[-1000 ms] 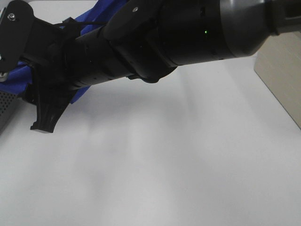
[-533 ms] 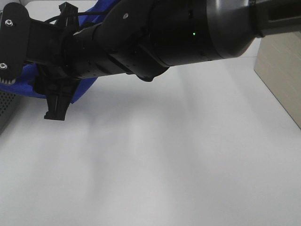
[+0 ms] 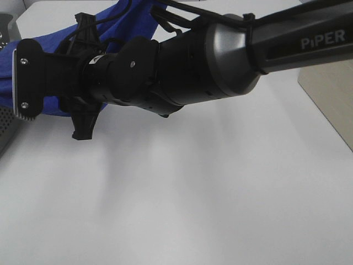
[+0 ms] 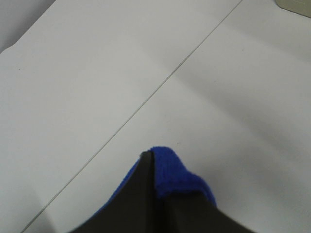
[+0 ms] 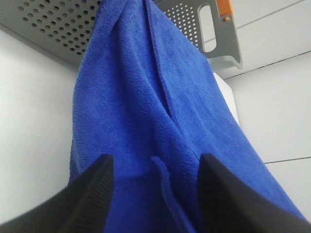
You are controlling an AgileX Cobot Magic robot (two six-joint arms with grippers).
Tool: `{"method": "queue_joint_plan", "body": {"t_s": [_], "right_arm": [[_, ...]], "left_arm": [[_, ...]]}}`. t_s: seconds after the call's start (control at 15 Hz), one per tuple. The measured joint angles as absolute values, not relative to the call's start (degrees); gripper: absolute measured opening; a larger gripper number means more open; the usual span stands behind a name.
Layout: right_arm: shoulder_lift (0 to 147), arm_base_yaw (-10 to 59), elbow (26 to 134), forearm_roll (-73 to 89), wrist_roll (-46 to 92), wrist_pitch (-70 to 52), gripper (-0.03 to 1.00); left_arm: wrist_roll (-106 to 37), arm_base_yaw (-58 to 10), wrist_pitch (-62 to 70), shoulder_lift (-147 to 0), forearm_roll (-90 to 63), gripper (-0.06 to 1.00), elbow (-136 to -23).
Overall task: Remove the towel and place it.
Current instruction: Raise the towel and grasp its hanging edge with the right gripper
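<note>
The royal-blue towel (image 3: 128, 22) hangs stretched at the upper left of the exterior high view, mostly hidden behind my right arm. My right gripper (image 3: 83, 120) has reached across to the left. In the right wrist view its fingers (image 5: 90, 196) stand wide apart, open, with the towel (image 5: 131, 97) hanging between them. My left gripper (image 4: 158, 184) is shut on an edge of the towel (image 4: 171, 170) and holds it above the white table (image 4: 97, 73). The left gripper is hidden in the exterior high view.
A grey perforated basket (image 5: 48, 24) with a handle slot stands behind the towel; its corner shows at the left edge of the exterior view (image 3: 4, 124). A beige box (image 3: 331, 94) stands at the right. The white table (image 3: 209, 187) spreads in front.
My right arm has swung back, away from the camera. Its gripper has shifted right, and more of the blue towel shows behind it.
</note>
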State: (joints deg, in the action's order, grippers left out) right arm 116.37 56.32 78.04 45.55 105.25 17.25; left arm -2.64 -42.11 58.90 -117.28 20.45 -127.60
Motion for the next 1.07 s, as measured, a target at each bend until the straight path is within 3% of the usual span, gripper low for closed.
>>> {"method": "queue_joint_plan", "body": {"t_s": [0.4, 0.67, 1.07], "right_arm": [[116.8, 55.9, 78.0, 44.1, 105.1, 19.4, 0.38], [116.8, 53.7, 78.0, 43.3, 104.2, 19.4, 0.34], [118.0, 53.8, 78.0, 43.7, 101.1, 17.8, 0.06]], "left_arm": [[-2.6, -42.1, 58.9, -117.3, 20.4, 0.0, -127.6], [-2.6, -42.1, 58.9, -117.3, 20.2, 0.0, -127.6], [-2.6, -42.1, 58.9, -117.3, 20.6, 0.0, -127.6]]}}
